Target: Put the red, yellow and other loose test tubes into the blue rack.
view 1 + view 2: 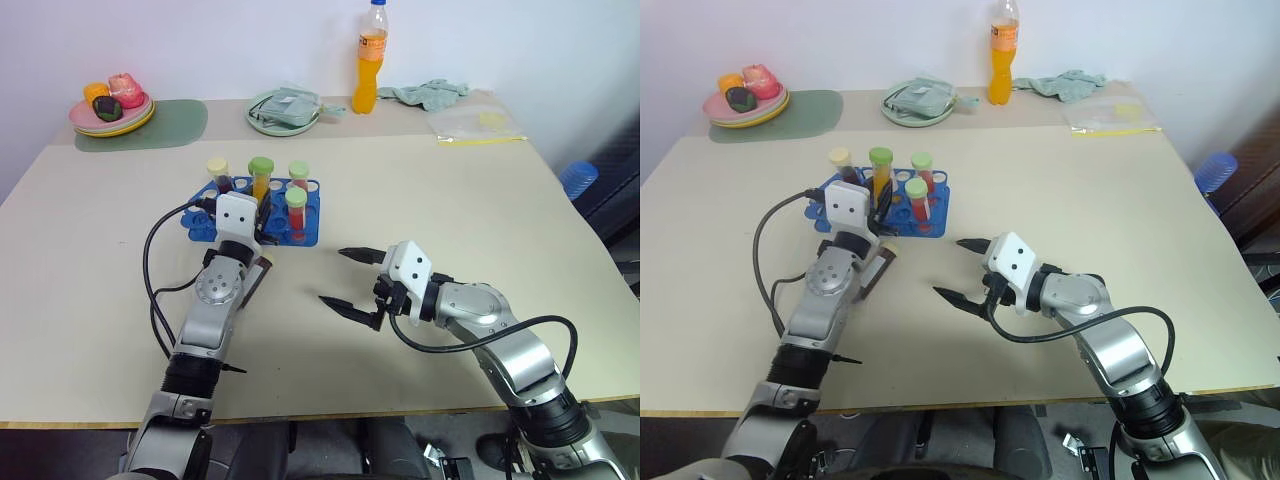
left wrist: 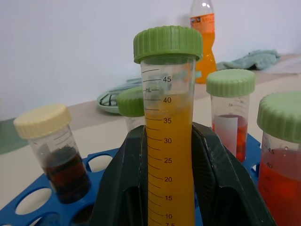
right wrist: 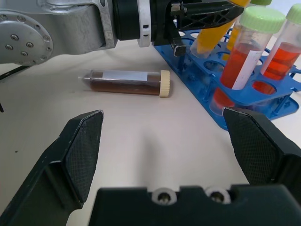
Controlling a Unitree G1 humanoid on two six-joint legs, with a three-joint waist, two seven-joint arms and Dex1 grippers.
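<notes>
My left gripper point(image 2: 169, 141) is shut on a yellow-filled test tube point(image 2: 168, 94) with a green cap. It holds the tube tilted over the near side of the blue rack point(image 1: 308, 238), with the tube's tip point(image 3: 200, 47) at the rack's top holes. In the rack stand two red tubes with green caps point(image 1: 297, 208) and a dark tube with a cream cap point(image 1: 218, 172). A brown tube with a cream cap point(image 3: 126, 81) lies loose on the table beside the rack, under my left arm. My right gripper point(image 1: 332, 276) hovers open and empty to the right of that tube, pointing toward it.
Along the table's back edge are a plate of fruit point(image 1: 112, 112) on a green mat, a green plate point(image 1: 285, 110), an orange drink bottle point(image 1: 370, 60), a cloth point(image 1: 430, 93) and a plastic bag point(image 1: 478, 125). A black cable point(image 1: 150, 270) loops left of my left arm.
</notes>
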